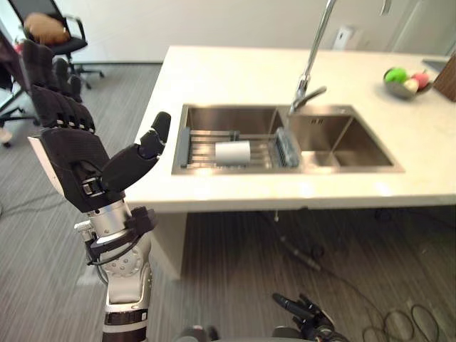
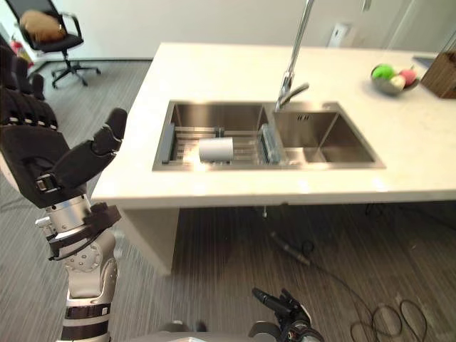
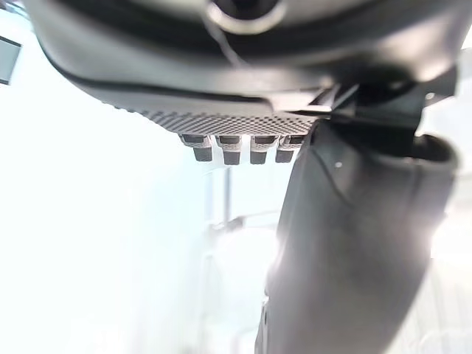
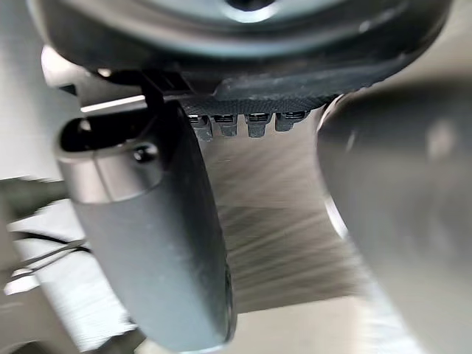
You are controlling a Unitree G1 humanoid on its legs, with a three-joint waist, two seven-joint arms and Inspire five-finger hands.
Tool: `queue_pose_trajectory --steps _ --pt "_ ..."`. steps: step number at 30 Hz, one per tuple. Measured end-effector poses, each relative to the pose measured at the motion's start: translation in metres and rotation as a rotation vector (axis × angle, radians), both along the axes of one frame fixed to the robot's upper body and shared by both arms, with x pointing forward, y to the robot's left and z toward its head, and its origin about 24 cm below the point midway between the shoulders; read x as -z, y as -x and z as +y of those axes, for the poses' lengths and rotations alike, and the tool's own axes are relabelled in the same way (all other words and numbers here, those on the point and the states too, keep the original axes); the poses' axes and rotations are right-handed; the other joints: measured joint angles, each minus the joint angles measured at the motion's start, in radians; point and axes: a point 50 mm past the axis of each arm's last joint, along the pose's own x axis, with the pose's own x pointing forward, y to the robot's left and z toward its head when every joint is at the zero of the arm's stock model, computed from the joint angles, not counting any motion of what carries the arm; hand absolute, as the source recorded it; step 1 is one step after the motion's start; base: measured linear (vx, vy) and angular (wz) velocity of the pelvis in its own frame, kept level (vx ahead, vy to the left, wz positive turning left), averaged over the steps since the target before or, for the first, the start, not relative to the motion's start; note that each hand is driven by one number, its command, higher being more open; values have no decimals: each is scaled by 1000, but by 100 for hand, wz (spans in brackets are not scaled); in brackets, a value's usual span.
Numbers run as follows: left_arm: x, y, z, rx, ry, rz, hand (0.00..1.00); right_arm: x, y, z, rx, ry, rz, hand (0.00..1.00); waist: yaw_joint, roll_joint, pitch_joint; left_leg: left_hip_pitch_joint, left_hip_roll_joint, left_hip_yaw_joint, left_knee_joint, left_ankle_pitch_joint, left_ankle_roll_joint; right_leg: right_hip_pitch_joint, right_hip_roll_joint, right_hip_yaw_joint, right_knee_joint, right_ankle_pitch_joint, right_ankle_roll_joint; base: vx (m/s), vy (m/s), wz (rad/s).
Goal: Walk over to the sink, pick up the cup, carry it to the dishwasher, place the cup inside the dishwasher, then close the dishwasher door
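Well, the cup (image 1: pixel 233 152) is a plain white cylinder lying on its side on a slatted rack (image 1: pixel 200 148) that spans the left basin of the sink (image 1: pixel 349 142). Whether it has a handle cannot be told. It rests about midway along the rack, with a grey ribbed piece (image 1: pixel 287 147) standing at the rack's end nearest the sink's divider.

The sink is a steel double basin sunk into a pale counter (image 1: pixel 235 71). A narrow strip of counter lies between the sink's front rim and the counter's near edge, and a somewhat wider strip lies between the sink and the counter's left end. A tall faucet (image 1: pixel 311 60) rises behind the sink's divider. A bowl of fruit (image 1: pixel 402 80) sits on the counter well to the right of the sink.

Open grey carpet floor (image 1: pixel 235 249) stretches in front of the sink's counter and round its left end. An office chair (image 1: pixel 53 32) stands far behind and left of the sink.

The left hand (image 1: pixel 75 153) is raised just off the counter's left corner, left of the sink. Its fingers are straight and upright, the thumb is spread toward the sink, and it holds nothing. The right hand (image 1: pixel 308 313) hangs low over the floor in front of the sink, its fingers loosely extended and empty.
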Motion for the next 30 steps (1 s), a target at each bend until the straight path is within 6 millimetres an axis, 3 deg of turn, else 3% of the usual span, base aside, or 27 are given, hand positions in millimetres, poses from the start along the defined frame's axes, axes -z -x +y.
queue_pose_trajectory --steps 2,3,4,5,6,7,9,16,19,20,24,30 --pt "5 -7 -1 3 25 49 100 1 4 4 10 -8 7 100 -12 -3 -2 31 34 -27 9 -35 -54 -9 46 16 -338 24 -6 451 -220 61" --pt "7 -8 0 4 36 64 100 1 6 7 12 -14 12 100 -12 -9 -6 37 39 -32 17 -48 -72 -6 59 41 -418 65 -9 420 -279 63" --pt "11 -9 1 -5 50 86 100 4 14 16 16 -42 38 100 -16 -43 -27 41 31 -34 46 -81 -102 -2 63 103 -529 255 -17 338 -260 47" --pt "17 -9 1 -10 73 108 100 4 15 13 10 -42 51 100 -15 -36 -44 53 46 -33 63 -111 -111 10 74 111 -519 202 15 505 -387 30" --pt "27 -6 -4 -3 112 143 100 3 14 4 -21 -19 64 100 -6 18 -53 54 108 -24 88 -127 -132 37 125 87 -540 191 -2 484 -369 3" --pt "29 -6 -12 14 120 154 100 2 13 0 -46 -10 67 100 4 44 -57 61 145 -5 93 -123 -141 59 160 74 -566 183 -16 451 -344 -7" --pt "27 -7 -20 26 41 162 100 2 10 1 -70 -15 75 100 4 52 -62 68 172 4 79 -92 -162 75 188 62 -584 171 -34 246 -226 -2" --pt "21 -13 -36 -62 -429 192 100 2 12 -6 -94 -27 96 100 -1 64 -69 34 183 11 122 0 -158 136 203 46 -695 190 -54 115 -125 4" --pt "19 -24 -50 -28 -698 220 100 1 13 -16 -171 5 111 100 -14 88 -84 49 179 -9 35 42 -167 185 205 -7 -790 229 -54 37 -11 52" --pt "20 -33 -56 -9 -895 235 100 1 14 -21 -169 18 126 100 -18 105 -86 65 178 -5 -16 53 -164 210 212 -28 -839 254 -53 -9 14 36" --pt "20 -41 -58 20 -1115 279 100 2 13 -21 -171 25 140 100 -27 109 -88 50 164 -1 -25 53 -163 217 209 -19 -911 301 -48 -51 28 0" --pt "1 -60 -69 57 -1358 348 100 2 13 -20 -253 56 161 100 -54 108 -87 22 149 15 -43 19 -155 191 200 -13 -958 361 -41 -97 56 -3"
